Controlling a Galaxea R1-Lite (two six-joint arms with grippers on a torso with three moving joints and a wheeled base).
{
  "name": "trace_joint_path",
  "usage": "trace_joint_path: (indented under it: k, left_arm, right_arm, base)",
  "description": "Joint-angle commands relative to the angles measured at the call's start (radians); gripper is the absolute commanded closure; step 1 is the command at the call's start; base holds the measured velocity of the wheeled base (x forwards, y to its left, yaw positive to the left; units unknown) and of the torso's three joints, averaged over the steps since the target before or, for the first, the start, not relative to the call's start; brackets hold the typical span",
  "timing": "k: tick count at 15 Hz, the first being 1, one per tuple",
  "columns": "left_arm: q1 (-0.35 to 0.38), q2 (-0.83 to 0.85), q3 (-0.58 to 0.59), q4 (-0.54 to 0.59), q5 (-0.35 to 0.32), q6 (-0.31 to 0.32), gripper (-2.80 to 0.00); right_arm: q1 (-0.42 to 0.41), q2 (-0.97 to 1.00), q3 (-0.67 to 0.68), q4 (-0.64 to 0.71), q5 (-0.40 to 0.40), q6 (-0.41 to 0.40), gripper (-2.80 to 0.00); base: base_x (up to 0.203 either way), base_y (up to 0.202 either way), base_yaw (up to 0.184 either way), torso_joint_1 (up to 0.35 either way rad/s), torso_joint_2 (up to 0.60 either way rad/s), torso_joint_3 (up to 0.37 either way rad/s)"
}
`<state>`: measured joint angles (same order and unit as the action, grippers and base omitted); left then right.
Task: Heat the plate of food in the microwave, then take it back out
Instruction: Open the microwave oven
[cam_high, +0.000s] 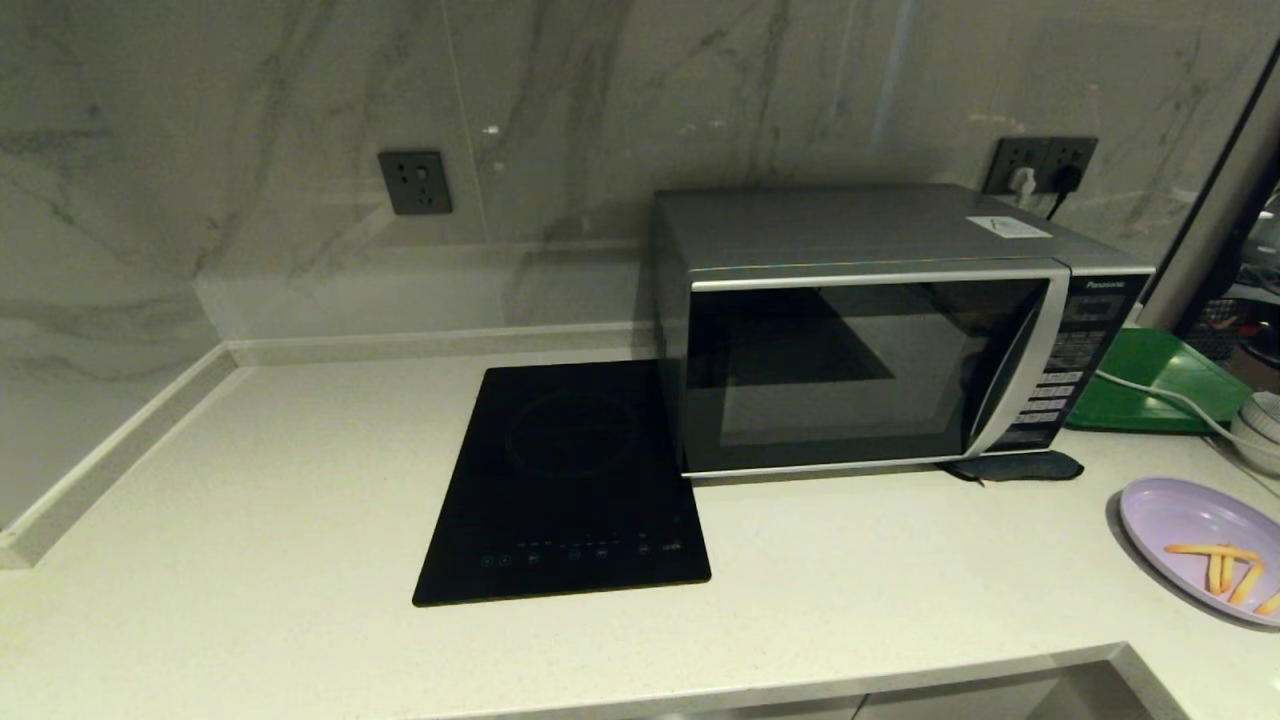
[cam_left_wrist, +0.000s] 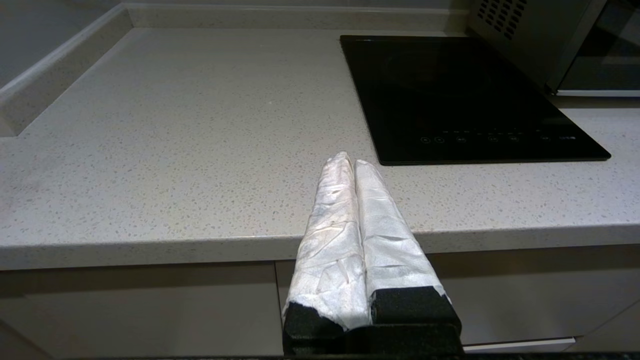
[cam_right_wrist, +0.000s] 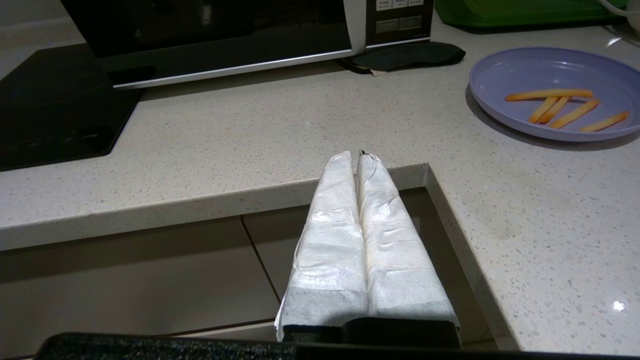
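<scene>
The silver-grey microwave (cam_high: 880, 330) stands at the back of the counter with its dark glass door closed; its lower front also shows as the microwave (cam_right_wrist: 220, 35) in the right wrist view. The lavender plate of food (cam_high: 1200, 545) lies on the counter at the right edge, holding a few orange sticks; the plate (cam_right_wrist: 555, 92) is ahead of the right gripper. My left gripper (cam_left_wrist: 352, 161) is shut and empty, low at the counter's front edge. My right gripper (cam_right_wrist: 356, 156) is shut and empty, off the counter's inner corner. Neither arm shows in the head view.
A flat black induction cooktop (cam_high: 575, 480) lies left of the microwave. A dark cloth (cam_high: 1015, 467) sits at the microwave's front right foot. A green tray (cam_high: 1160, 385), a white cable (cam_high: 1165, 400) and white bowls (cam_high: 1262, 425) are at the far right.
</scene>
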<state>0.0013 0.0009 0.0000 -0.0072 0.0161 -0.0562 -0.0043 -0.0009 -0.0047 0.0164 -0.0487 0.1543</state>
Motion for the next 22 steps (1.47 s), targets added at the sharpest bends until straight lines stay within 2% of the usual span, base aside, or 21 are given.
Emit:
trace_joint_path:
  k: [1,15,22]
  left_arm:
    - [0.000,0.001,0.000,0.000,-0.001,-0.001,0.00]
    - [0.000,0.001,0.000,0.000,0.001,-0.001,0.00]
    - [0.000,0.001,0.000,0.000,0.000,-0.001,0.00]
  right_arm:
    - [0.000,0.001,0.000,0.000,0.000,0.001,0.00]
    - [0.000,0.001,-0.002,-0.007,0.005,-0.021,0.00]
    - [0.000,0.023,-0.253,0.035,0.017,-0.030,0.00]
  base:
    - [0.000,0.000,0.000,0.000,0.00,0.000]
    - [0.000,0.000,0.000,0.000,0.00,0.000]
    - [0.000,0.000,0.000,0.000,0.00,0.000]
